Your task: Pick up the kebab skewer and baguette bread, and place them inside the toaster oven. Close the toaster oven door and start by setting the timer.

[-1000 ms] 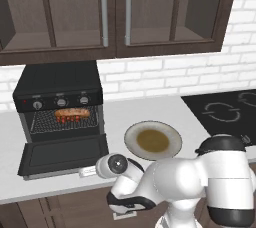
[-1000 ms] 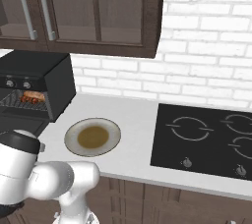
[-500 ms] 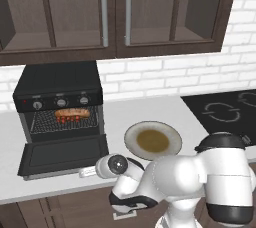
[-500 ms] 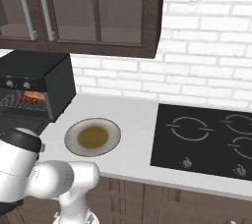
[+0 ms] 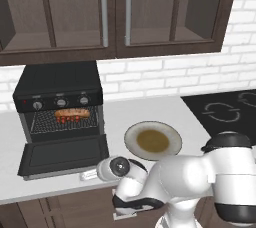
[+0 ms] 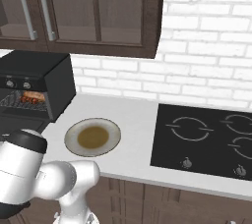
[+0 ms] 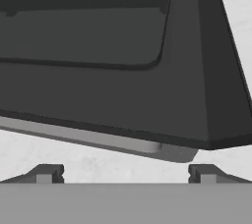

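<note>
Toaster oven [image 6: 34,88] cropped at left edge of right base view, one knob lost beyond the frame. Toaster oven door [image 7: 113,66] cropped at top and left of hand view, hinge end unseen. On the rack inside the oven, kebab skewer [image 5: 67,118] and baguette bread [image 5: 74,113] too small to separate clearly, contact between them indeterminate. Gripper [image 7: 125,173] with only the fingertips [image 7: 45,173] showing near the door's free edge. Knob markings on the oven illegible.

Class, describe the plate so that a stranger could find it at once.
On the white counter, between the black toaster oven and the stovetop, lies a round grey plate. Its brownish centre and flat round shape set it apart from its boxy neighbours.
</note>
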### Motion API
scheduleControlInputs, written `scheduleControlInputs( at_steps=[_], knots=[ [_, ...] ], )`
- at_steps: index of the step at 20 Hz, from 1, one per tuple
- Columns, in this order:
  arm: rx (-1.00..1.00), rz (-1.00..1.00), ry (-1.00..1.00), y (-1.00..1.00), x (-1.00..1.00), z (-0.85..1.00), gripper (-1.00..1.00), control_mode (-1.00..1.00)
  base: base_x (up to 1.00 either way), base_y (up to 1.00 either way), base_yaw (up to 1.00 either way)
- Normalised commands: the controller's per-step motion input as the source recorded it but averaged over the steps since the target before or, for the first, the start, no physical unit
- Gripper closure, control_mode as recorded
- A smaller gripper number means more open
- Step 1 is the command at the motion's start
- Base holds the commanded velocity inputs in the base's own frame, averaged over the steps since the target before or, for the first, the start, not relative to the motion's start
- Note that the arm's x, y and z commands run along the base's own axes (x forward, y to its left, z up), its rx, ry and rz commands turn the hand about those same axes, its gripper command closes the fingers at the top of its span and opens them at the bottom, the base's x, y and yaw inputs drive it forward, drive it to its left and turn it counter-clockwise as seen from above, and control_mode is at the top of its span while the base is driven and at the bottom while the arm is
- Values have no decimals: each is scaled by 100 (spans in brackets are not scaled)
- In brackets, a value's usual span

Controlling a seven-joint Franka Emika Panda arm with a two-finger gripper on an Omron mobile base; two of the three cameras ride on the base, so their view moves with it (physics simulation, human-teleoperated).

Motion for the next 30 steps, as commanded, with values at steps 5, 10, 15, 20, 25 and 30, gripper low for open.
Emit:
scheduleControlInputs(
  at_steps=[5, 10, 15, 20, 25, 30],
  knots=[
    [0, 0, 3, 16, -29, -20, -100, -100, 0, 0, 0],
    [0, 0, 0, 15, 8, 0, -100, -100, 0, 0, 0],
    [0, 0, 0, 9, 5, -3, -100, -100, 0, 0, 0],
    [0, -3, 0, 1, 13, 1, -100, -100, 0, 0, 0],
    [0, -2, 0, 0, 11, 14, -100, -100, 0, 0, 0],
    [0, 0, -2, 0, 10, 25, -100, -100, 0, 0, 0]
  ],
)
